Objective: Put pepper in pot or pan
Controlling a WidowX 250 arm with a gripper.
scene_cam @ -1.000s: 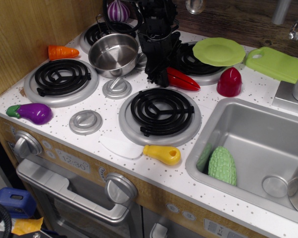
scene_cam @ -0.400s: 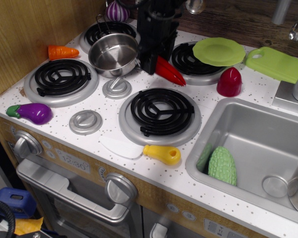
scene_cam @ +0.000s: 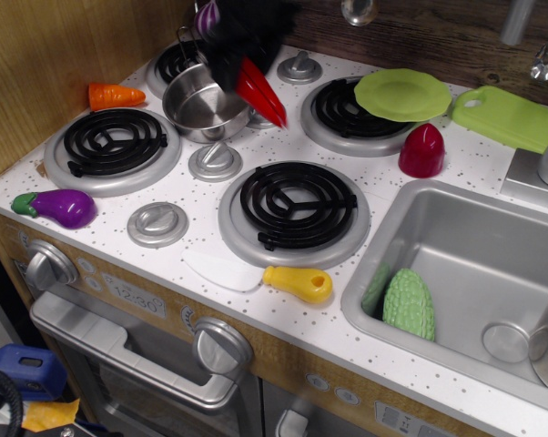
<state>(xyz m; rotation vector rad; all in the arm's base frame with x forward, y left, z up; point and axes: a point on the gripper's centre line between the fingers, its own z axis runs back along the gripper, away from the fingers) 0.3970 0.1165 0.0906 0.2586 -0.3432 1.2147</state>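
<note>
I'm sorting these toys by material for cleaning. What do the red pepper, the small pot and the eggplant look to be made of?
The pepper, held up in the gripper, looks like glossy moulded plastic: it shows bright highlights. The pot looks like polished stainless steel, with mirror-like reflections inside. The eggplant looks like shiny purple plastic with a green plastic cap.

Motion-blurred fingers (scene_cam: pixel 230 56), pepper (scene_cam: pixel 260 93) stem hidden
</note>
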